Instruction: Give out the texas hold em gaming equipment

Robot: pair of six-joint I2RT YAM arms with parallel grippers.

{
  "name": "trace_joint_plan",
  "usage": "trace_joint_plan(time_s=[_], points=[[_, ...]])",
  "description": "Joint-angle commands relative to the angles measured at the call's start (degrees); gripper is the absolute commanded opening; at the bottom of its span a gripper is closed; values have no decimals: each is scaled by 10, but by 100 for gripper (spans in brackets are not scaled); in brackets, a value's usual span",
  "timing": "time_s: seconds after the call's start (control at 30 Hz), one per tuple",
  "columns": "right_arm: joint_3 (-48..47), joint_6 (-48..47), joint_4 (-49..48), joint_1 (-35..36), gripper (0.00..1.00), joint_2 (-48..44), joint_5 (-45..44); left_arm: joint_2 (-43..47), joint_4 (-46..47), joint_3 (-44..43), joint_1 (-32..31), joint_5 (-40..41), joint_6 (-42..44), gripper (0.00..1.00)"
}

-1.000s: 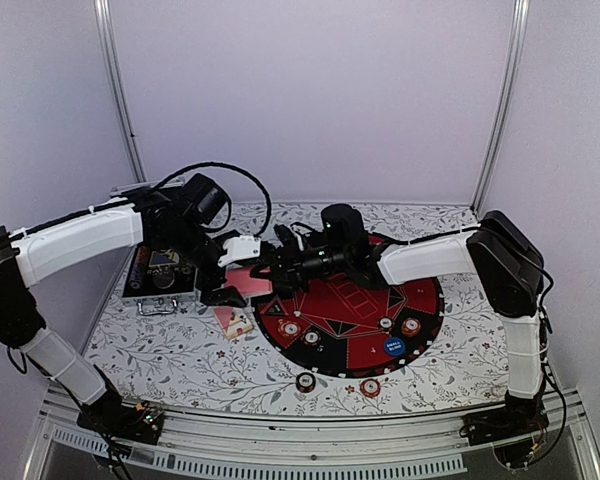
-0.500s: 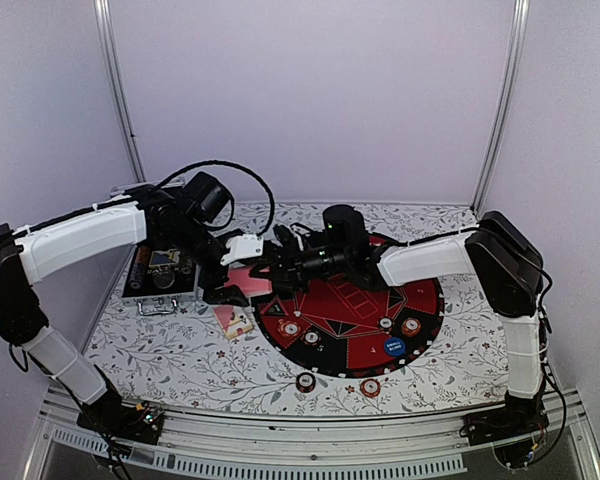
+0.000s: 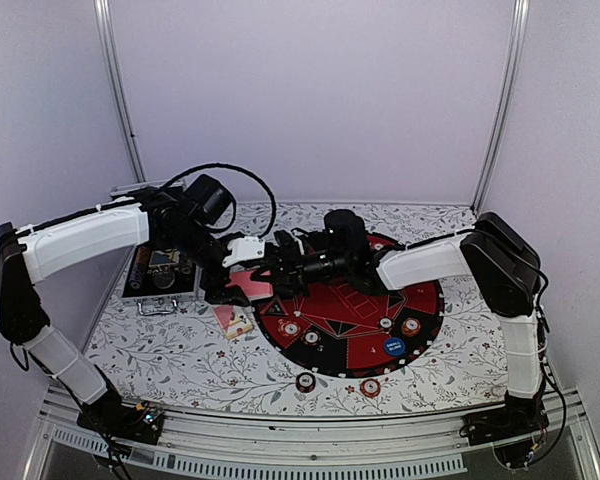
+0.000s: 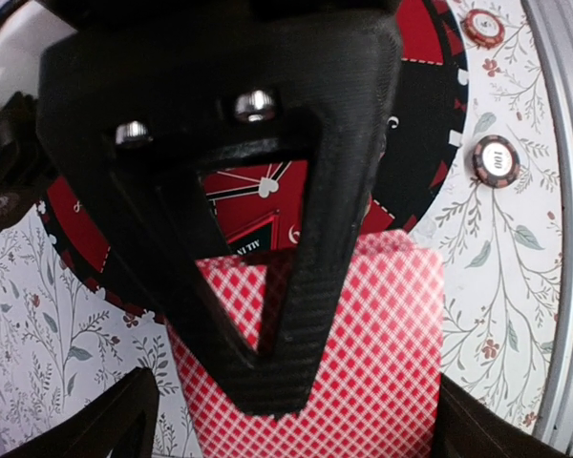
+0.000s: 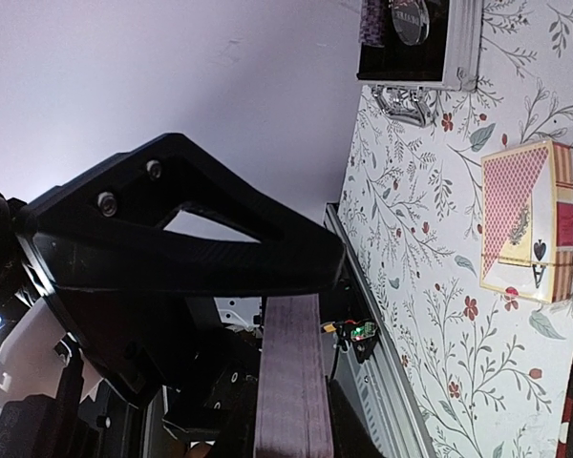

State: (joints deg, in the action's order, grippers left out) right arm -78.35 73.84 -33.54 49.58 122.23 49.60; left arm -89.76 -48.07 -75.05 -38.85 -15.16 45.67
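Top external view: both arms stretched toward the middle, meeting above the left rim of the big round mat point(image 3: 425, 297). There the right gripper point(image 3: 267, 270) grips a stack of cards point(image 5: 288, 382), seen edge-on between its black fingers in the right wrist view. Left wrist view: pink-red checked back of the top card point(image 4: 382, 343), pressed under one finger of the right gripper. Around it the left gripper point(image 4: 301, 420), with its own fingers point(image 4: 115, 420) spread wide, one at each side of the card; not possible to tell if touching it. On the mat, near its front edge: several poker chips point(image 3: 291, 328) and a blue button disc point(image 3: 394, 348). Just off the mat, on the flowered table point(image 3: 180, 357): two more chips point(image 3: 306, 381), near each other. Beside the left rim of the mat lies a card box point(image 3: 233, 321), flat on the table. Behind it, at the far left, stands open a silver case point(image 3: 163, 296)
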Motion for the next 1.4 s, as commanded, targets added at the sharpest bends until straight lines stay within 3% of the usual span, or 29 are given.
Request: trace_joint_plan(time_s=[0.0, 0.2, 0.7, 1.03, 1.37], points=[[-2, 9, -33, 4, 10, 3, 9, -3, 19, 8, -5, 7, 0, 93], [-3, 16, -35, 4, 10, 7, 9, -4, 33, 7, -7, 7, -5, 99], [-5, 4, -12, 4, 6, 8, -4, 9, 4, 1, -13, 10, 0, 100], [-11, -7, 7, 5, 4, -2, -26, -7, 25, -2, -22, 62, -56, 100], [-15, -10, 3, 6, 4, -5, -28, -14, 17, -17, -23, 51, -74, 100]])
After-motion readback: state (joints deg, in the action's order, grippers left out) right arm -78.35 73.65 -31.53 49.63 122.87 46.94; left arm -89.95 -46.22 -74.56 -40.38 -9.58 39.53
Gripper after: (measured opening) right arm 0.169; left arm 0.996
